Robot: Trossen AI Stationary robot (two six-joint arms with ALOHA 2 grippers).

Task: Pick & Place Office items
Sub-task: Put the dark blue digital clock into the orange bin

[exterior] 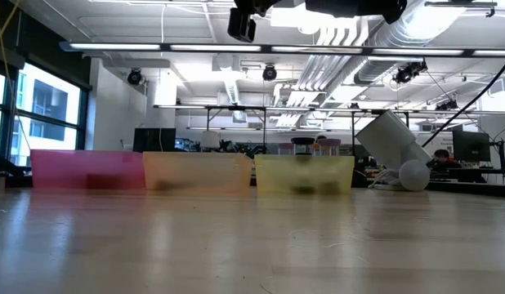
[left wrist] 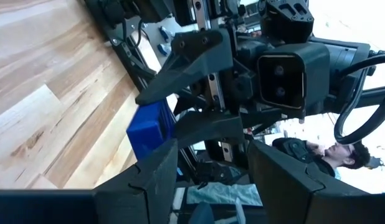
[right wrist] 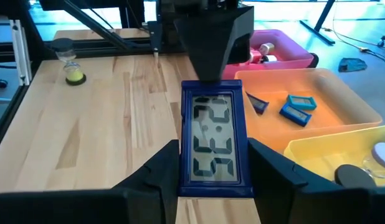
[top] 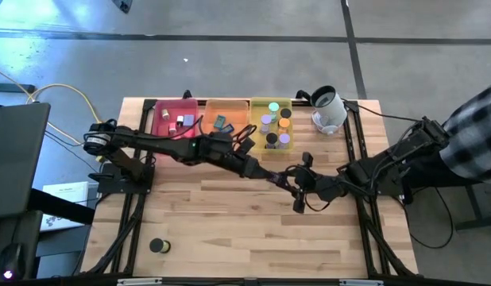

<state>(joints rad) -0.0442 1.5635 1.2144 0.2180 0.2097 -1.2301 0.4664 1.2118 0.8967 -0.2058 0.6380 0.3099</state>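
The left claw (top: 279,178) and the right claw (top: 297,184) meet above the middle of the wooden surface (top: 230,230), just in front of the yellow tray (top: 271,104). Between them is a blue digital clock (right wrist: 213,138) with a grey display. In the right wrist view the right claw's fingers (right wrist: 158,171) press on both long sides of the clock, so this claw is clamped on it. The left claw's finger (right wrist: 212,37) stands at the clock's far end, and in the left wrist view its fingers (left wrist: 156,175) are apart, with the blue clock (left wrist: 150,127) just beyond them. The orange tray (right wrist: 332,102) holds three small pieces, two blue and one teal. A small hourglass (top: 158,246) stands at the near left of the surface.
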